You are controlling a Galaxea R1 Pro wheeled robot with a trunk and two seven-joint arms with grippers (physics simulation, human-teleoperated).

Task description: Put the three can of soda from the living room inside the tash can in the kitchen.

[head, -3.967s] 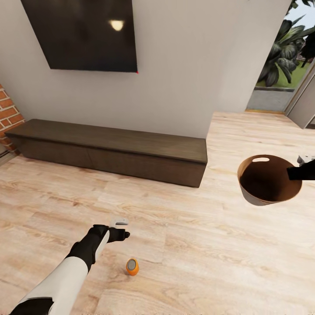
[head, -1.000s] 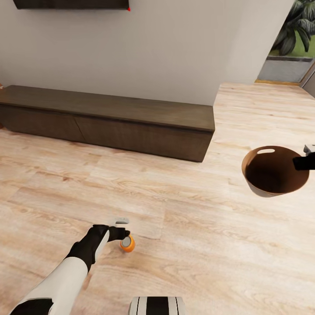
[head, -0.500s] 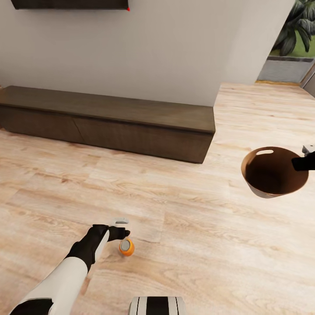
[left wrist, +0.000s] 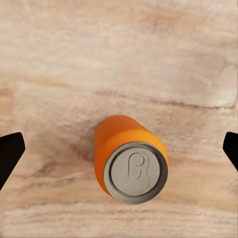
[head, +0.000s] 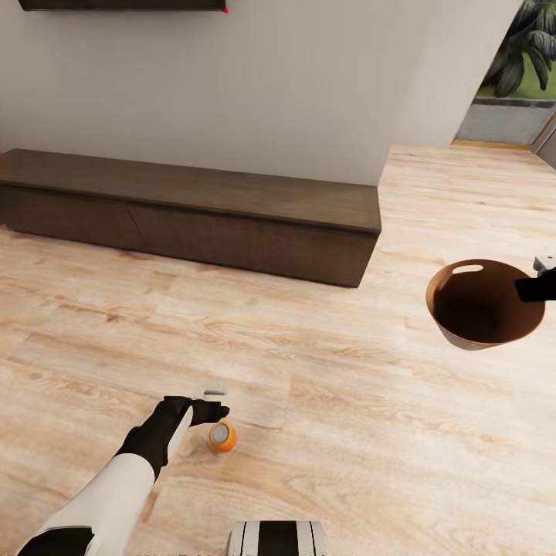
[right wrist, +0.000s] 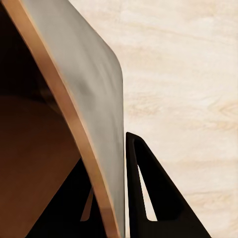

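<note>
Standing upright on the wooden floor (head: 324, 401): one orange soda can (left wrist: 130, 157), silvery top facing up. I am hovering my left gripper (left wrist: 119, 148) over it, jaws spread wide, the can sitting between them, touching neither. I am holding the trash can (head: 479, 305) aloft, right gripper (right wrist: 106, 198) pinching its rim wall.

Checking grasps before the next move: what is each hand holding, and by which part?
The right hand pinches the trash can by its rim wall. The left hand holds nothing, open above the orange can.
</note>
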